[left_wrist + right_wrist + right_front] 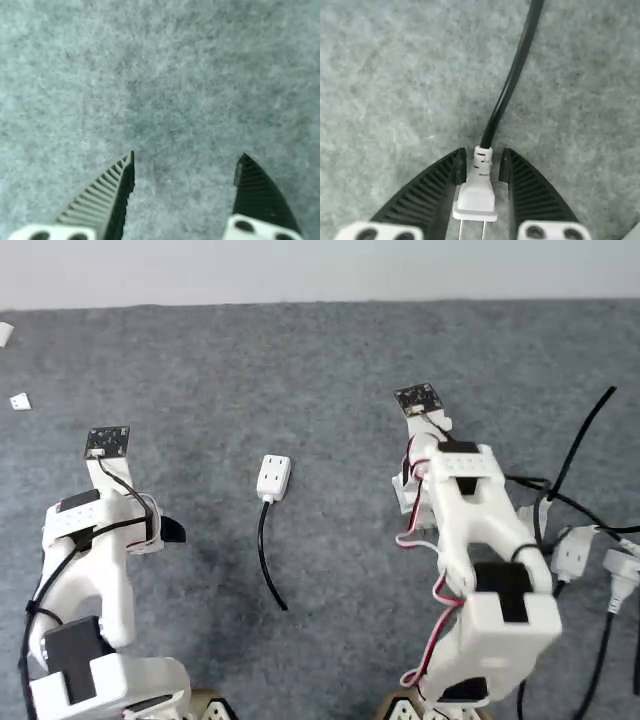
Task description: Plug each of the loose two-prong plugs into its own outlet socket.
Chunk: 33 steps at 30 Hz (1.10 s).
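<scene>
- At the right of the tabletop [200, 360], the right gripper [483, 152] is part open around a white plug [476, 192], its two thin prongs pointing back toward the wrist.
- Its black cord [512, 80] trails away.
- The prongs probably need turning squarely toward the white socket [273, 477] at mid-tabletop.
- The left gripper [187, 157] hangs released and could brace that socket.

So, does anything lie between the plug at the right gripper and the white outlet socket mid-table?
Nothing visible does: just grey table surface lies between the outlet socket and the right gripper part open around the plug.
</scene>
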### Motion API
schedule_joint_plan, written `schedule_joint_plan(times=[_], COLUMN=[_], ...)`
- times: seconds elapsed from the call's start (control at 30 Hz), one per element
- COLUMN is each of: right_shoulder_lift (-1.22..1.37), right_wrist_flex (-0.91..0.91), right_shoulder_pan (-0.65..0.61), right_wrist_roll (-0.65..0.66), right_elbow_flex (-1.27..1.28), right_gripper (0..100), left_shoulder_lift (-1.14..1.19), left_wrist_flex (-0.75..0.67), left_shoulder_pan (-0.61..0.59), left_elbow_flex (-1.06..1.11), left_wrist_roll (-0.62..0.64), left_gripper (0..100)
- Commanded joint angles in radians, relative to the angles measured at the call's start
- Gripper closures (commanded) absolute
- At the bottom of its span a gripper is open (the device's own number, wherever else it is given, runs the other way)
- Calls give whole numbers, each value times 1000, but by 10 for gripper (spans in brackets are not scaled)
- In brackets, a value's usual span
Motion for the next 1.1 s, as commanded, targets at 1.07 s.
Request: schedule_joint_plan(times=[1.07], right_shoulder_lift=[45], right_wrist_flex=[265], right_shoulder_pan=[-24], right_wrist_roll=[146], right_elbow_flex=[-265], right_gripper=[836], left_shoulder_lift=[0], left_wrist_flex=[8], left_shoulder_pan=[-2], left_elbow_flex=[-47], left_wrist_roll=[-6], left_gripper=[696])
